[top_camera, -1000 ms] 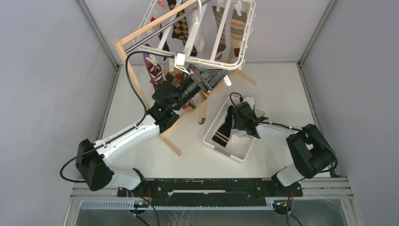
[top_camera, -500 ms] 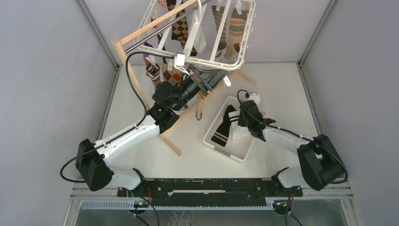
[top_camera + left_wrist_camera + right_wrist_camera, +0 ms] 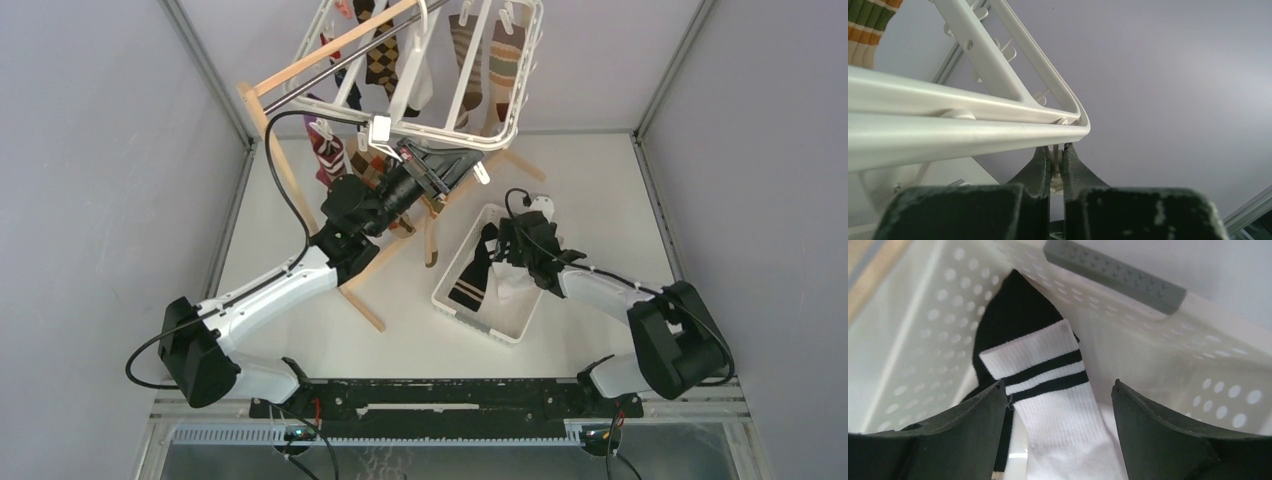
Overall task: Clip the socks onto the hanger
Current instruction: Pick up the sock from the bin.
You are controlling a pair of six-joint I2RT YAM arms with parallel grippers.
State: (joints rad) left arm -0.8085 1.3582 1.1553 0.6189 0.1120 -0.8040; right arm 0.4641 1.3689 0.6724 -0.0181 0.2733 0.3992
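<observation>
White tabletop [image 3: 600, 200] carries a white perforated plastic basket [image 3: 440, 295], and plain grey walls close the cell.

1. Right gripper [image 3: 1057, 385]: jaws released and spread wide, pointing down into the basket. A white fabric sock with two black cuff stripes [image 3: 1048, 370] lies directly between the jaws but below them, not gripped. A black sock [image 3: 1008, 315] lies beyond the jaws, partly under the white one.
2. Change over the last second: the right elbow has swung outward while the wrist has stayed over the basket. No sock has left the basket, so the pick appears still to be made.
3. Left gripper [image 3: 1057, 150]: jaws clenched on a small white clip [image 3: 1058, 156] hanging just under the rim of the large white plastic hanger frame [image 3: 973, 135]. This hold is unchanged.
4. Beyond the left jaws, a brown-tan striped sock [image 3: 505, 70] and an argyle sock [image 3: 382, 60] already hang clipped.

Judgement: the clip is probably being held ready for the next sock.
</observation>
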